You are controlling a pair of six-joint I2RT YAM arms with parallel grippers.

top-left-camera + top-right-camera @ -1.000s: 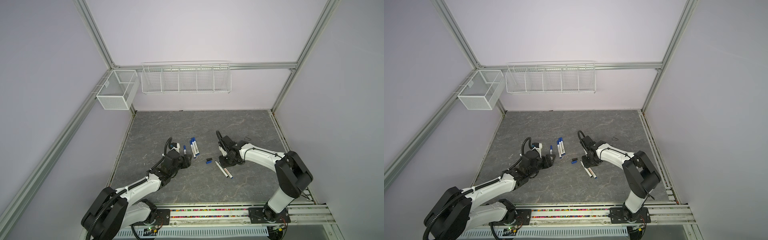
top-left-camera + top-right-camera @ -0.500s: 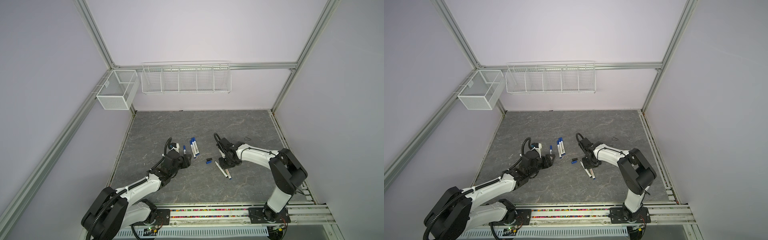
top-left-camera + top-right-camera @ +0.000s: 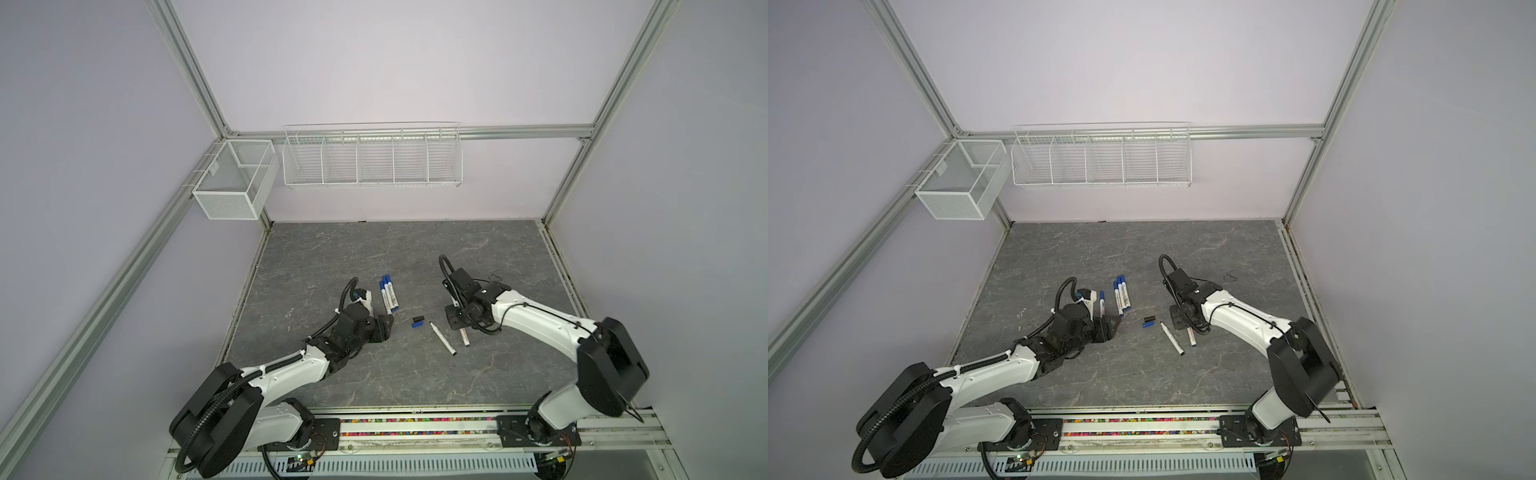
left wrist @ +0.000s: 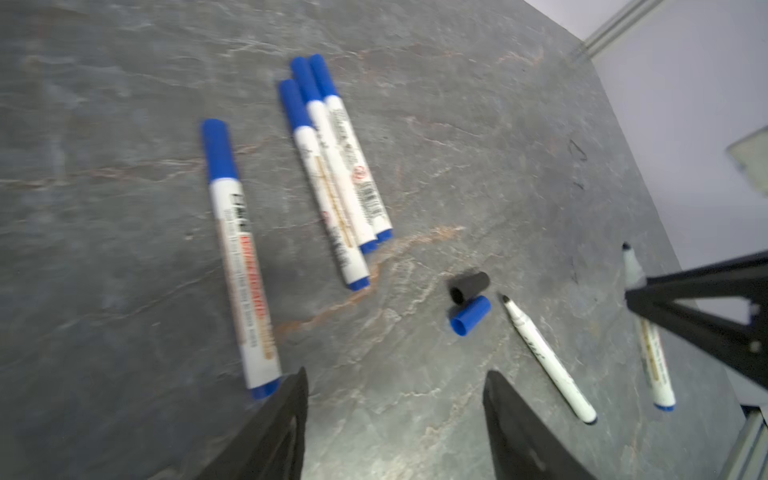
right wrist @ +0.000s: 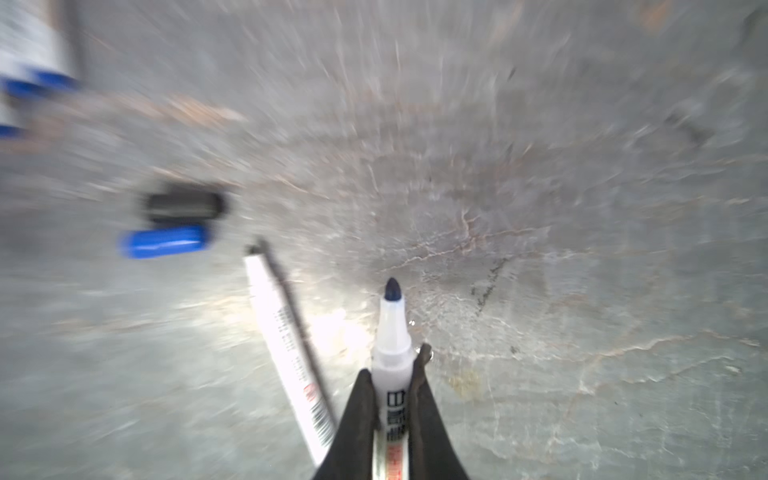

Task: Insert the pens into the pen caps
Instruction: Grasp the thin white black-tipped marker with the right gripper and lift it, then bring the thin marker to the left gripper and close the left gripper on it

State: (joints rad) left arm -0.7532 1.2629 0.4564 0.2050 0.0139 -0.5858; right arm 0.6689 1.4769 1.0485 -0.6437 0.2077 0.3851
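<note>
The surface (image 3: 374, 257) is recorded as a dark grey, slate-like slab, matt, with pale and rust-coloured veining.

The right claw (image 5: 395, 370) is narrowed onto a blue-tipped pen (image 5: 390, 332). Its black wedge-shaped fingers (image 5: 357, 415) are pressed against the white barrel just behind the tapered nose. The conical felt tip is bare, and a printed label is seen between the fingers. In both top views this claw is found right of centre in the lower half of the frame, low over the surface, with the pen's blue-plugged tail protruding toward the lower edge. Whether the pen is lifted clear of the surface cannot be told.

A black-tipped pen (image 3: 442, 338), a slim white uncapped cylinder, is laid flat and diagonal just left of the held pen, apart from it.

A black cap (image 4: 469, 286) and a blue cap (image 4: 471, 316), both short, stubby tubes of smooth plastic, are laid side by side at lower centre of the top views. They are placed between the two claws, near the black-tipped pen's tip.

Three capped pens (image 4: 336, 174) are bundled side by side and touching, just above centre of the lower half, their blue caps turned toward the upper edge. A fourth capped pen (image 3: 1101, 305) is laid alone just left of the bundle, beside the left arm's wrist.

The left claw (image 4: 397, 378) is held wide, with nothing between its black triangular fingers. It is sited left of centre and is pointed toward the caps.

The right wrist view is blurred away from the held pen.
</note>
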